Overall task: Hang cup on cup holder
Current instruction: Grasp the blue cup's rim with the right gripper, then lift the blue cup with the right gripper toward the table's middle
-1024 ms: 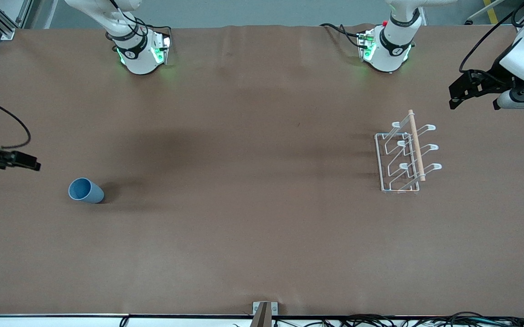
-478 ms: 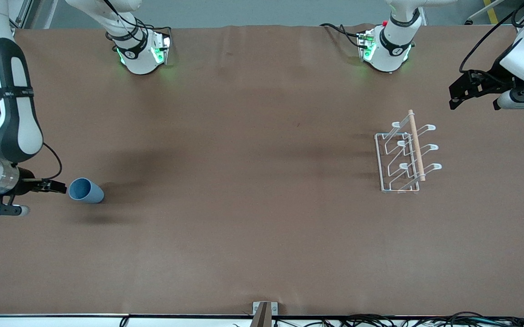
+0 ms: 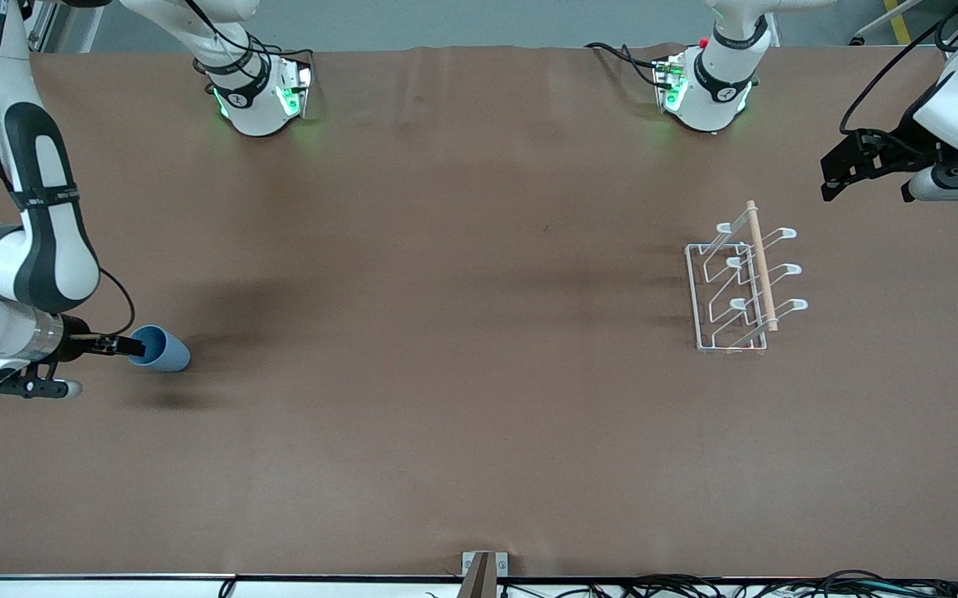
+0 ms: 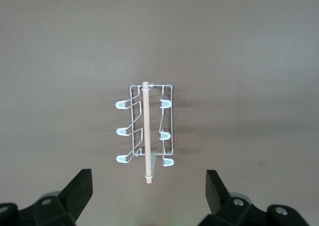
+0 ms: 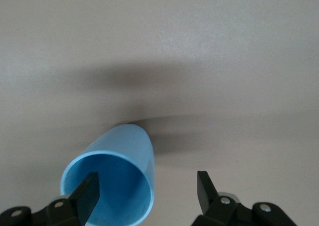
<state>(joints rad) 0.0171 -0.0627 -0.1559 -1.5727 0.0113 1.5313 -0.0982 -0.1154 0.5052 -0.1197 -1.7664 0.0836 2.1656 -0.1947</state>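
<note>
The light-blue cup [image 3: 160, 349] stands upright at the right arm's end of the desk [image 3: 446, 432], mouth up toward the right tool [image 3: 132, 347], whose fingers stand apart, one inside the rim; the left tool [image 3: 834, 176] waits with fingers apart near the cup holder [image 3: 740, 286].

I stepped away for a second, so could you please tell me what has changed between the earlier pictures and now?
The right claw has swung in from the table's edge at the right arm's end to the cup; one finger now sits inside the rim, the other outside, nothing gripped yet. The cup has not moved. The cup holder and the waiting left claw, open, stayed put.
</note>
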